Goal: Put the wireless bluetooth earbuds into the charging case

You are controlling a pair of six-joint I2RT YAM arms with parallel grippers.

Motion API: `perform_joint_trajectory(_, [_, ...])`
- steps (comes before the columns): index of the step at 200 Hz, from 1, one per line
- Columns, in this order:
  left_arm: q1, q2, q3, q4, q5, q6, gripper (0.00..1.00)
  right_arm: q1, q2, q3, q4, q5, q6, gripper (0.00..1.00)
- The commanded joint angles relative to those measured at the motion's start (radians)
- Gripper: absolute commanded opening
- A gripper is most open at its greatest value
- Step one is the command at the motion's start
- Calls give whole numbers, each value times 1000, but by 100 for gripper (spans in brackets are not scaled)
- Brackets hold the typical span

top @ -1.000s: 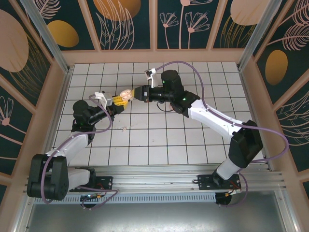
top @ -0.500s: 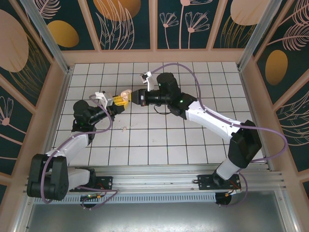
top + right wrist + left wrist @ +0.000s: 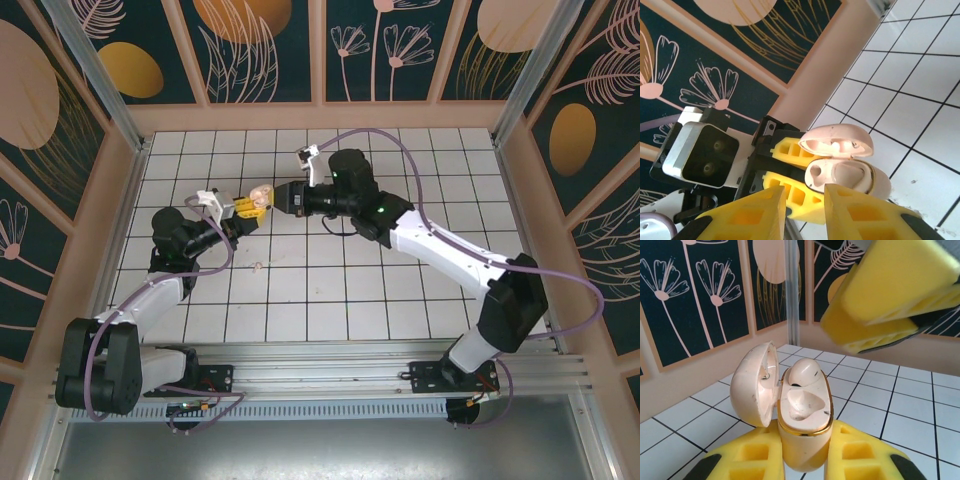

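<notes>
My left gripper (image 3: 248, 207) (image 3: 805, 447) is shut on the lower body of the pale pink charging case (image 3: 262, 194) (image 3: 802, 410) (image 3: 860, 177), holding it upright above the tiles with its lid (image 3: 752, 385) open. One earbud (image 3: 805, 372) sits in the far slot; the near slot is bare. My right gripper (image 3: 284, 197) (image 3: 804, 200) (image 3: 850, 310) hovers just right of the case, open a narrow gap with nothing between its yellow fingers. A second earbud (image 3: 262, 265), a tiny whitish bit, lies on the white tiles in front of the case.
The white tiled floor (image 3: 330, 290) is ringed by tan walls with dark floral panels (image 3: 100, 180). Both arm bases are bolted to the rail (image 3: 320, 375) at the near edge. The left wrist camera block (image 3: 700, 155) faces my right gripper closely.
My right wrist has twisted and shifted slightly beside the case, and its fingers have parted a little. The left arm and the case have stayed put.
</notes>
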Motion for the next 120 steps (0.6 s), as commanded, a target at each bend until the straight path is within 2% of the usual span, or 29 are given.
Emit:
perform_joint_trajectory(1, [-4,37,-17,113,-51,-84,0,14,-32,67,-123,113,-34,27])
perform_joint_trajectory(25, [5,79,-44,215,-106,-190,0,48,-7,133,-263,215,-37,28])
perform_joint_trajectory(59, [40,110,-48,232,-177,-269,0,105,46,210,-413,305,-72,28])
perform_joint_trajectory(120, [130,119,-61,202,-259,-386,0,172,239,398,-618,356,-155,29])
